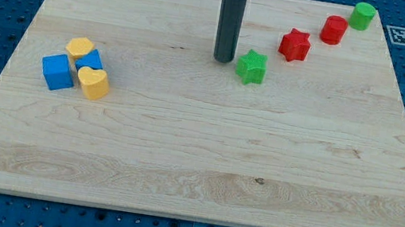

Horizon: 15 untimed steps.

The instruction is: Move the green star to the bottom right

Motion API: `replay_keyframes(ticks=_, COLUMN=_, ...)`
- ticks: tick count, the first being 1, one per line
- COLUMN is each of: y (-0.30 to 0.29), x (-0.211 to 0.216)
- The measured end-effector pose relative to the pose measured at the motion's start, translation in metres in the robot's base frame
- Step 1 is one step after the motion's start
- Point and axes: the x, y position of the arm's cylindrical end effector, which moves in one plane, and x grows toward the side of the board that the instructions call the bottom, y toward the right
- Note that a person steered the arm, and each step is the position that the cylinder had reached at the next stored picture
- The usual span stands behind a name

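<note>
My tip (223, 59), the blunt end of a smooth dark rod with no pincer, stands just left of the green star (251, 66). The ridged star lies flat on the pale wooden board (194, 169), showing no long axis.

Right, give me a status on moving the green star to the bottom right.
Done: nothing that shows; the green star sits in the board's upper middle, far from the bottom right corner. In hand: my tip stands just to the view's left of the star, close beside it; contact cannot be told. Left: the whole push down and to the view's right, across bare wood.
</note>
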Motion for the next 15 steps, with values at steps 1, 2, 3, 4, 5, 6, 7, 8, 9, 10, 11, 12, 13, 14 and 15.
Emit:
replay_keyframes(ticks=1, y=0.034, x=0.009)
replay_keyframes(ticks=2, y=0.071, x=0.045)
replay_keyframes(ticks=3, y=0.098, x=0.077)
replay_keyframes(ticks=4, y=0.105, x=0.111)
replay_keyframes(ticks=5, y=0.105, x=0.152)
replay_keyframes(ticks=6, y=0.097, x=0.158)
replay_keyframes(ticks=7, y=0.068, x=0.157)
replay_keyframes(ticks=8, y=0.055, x=0.17)
replay_keyframes(ticks=9, y=0.055, x=0.2)
replay_keyframes(ticks=10, y=0.055, x=0.213)
replay_keyframes(ticks=11, y=0.063, x=0.224)
replay_keyframes(ticks=12, y=0.084, x=0.229)
replay_keyframes(ticks=13, y=0.125, x=0.229)
replay_keyframes(ticks=14, y=0.164, x=0.232)
replay_keyframes(ticks=15, y=0.205, x=0.232)
